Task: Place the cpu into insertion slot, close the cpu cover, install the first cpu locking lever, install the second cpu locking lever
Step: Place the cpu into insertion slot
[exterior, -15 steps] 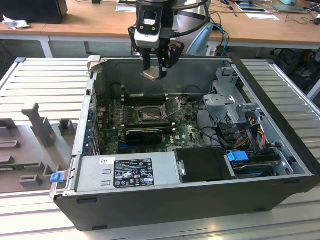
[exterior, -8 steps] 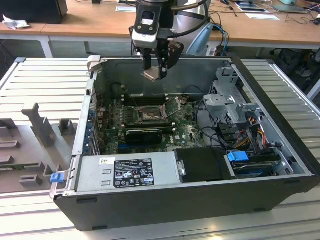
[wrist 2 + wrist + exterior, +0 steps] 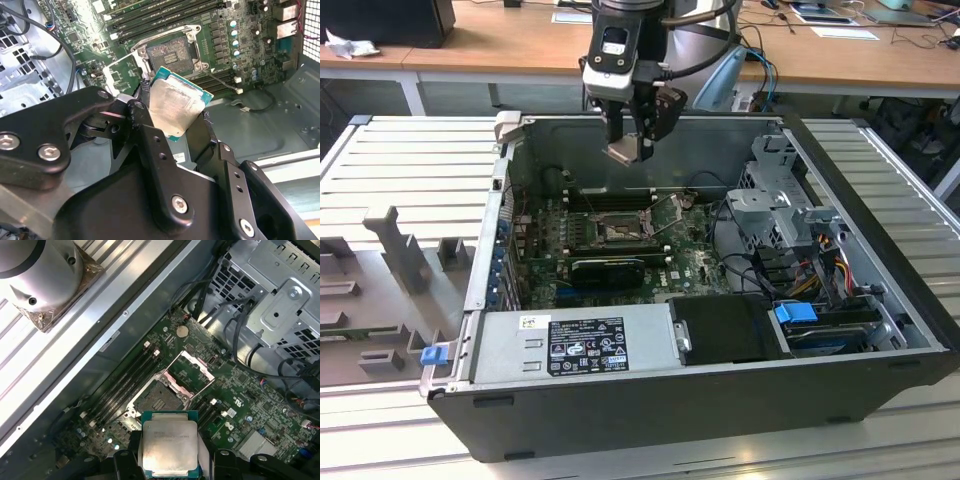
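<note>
My gripper [image 3: 630,148] hangs above the open computer case, shut on the cpu [image 3: 623,152], a flat square chip with a pale silver top. In both wrist views the cpu [image 3: 176,102] [image 3: 169,442] sits between the black fingers [image 3: 145,130], held by its edges and tilted. The insertion slot [image 3: 619,232] [image 3: 167,52] [image 3: 155,401] lies on the green board below, its pin field bare. The cpu cover [image 3: 121,75] [image 3: 190,372] stands swung open beside the slot. A thin locking lever [image 3: 222,82] sticks out from the socket frame.
Long black memory slots [image 3: 122,385] flank the socket. A black card [image 3: 610,268], the power supply [image 3: 585,342], a metal drive cage [image 3: 775,200] and loose cables [image 3: 820,265] crowd the case. Grey fixture blocks [image 3: 395,250] sit at the exterior view's left.
</note>
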